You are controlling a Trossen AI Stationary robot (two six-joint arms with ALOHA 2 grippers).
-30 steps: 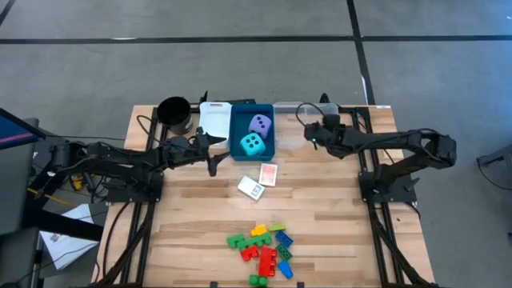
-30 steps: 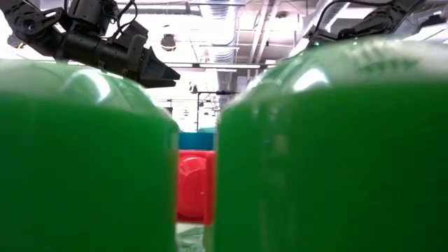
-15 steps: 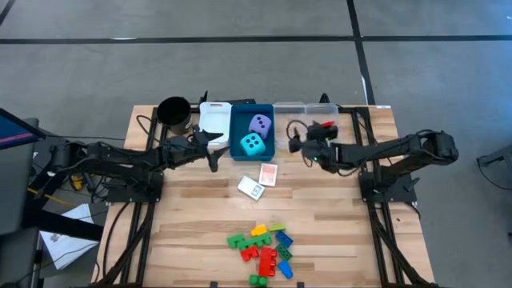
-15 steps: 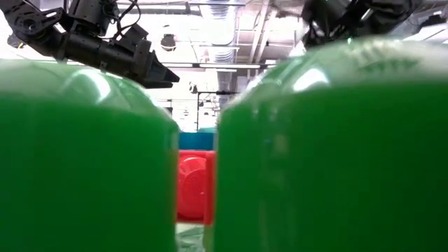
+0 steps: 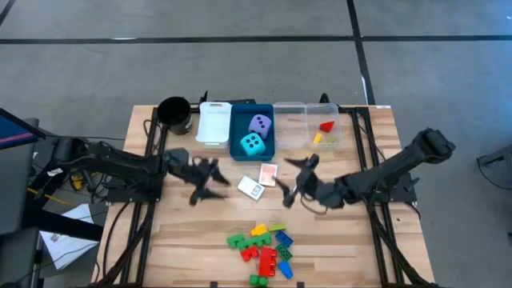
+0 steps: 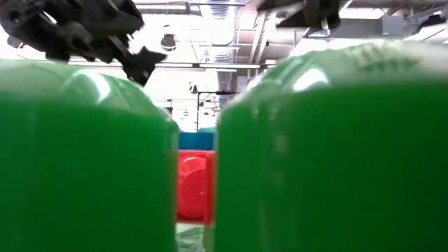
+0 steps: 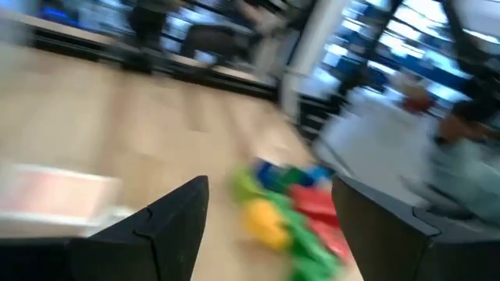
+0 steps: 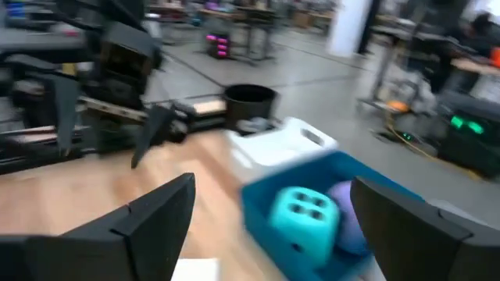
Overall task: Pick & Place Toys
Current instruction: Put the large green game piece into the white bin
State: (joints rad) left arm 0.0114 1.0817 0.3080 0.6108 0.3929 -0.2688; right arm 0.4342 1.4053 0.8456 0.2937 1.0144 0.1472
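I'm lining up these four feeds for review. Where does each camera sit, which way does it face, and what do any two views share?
High view: above the table, looking down at a slant; both arms show, left claw and right claw flanking the card packs.
Low view: at table-top height, blocked by green bricks; arms at the top.
Left wrist view: faces the brick pile between its own fingers.
Right wrist view: faces the blue tray holding the cyan die.
Shared: the high and right wrist views both show the black cup.

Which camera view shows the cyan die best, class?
The high view: the cyan die sits whole in the blue tray, dots up. The right wrist view shows it blurred; the low and left wrist views miss it.
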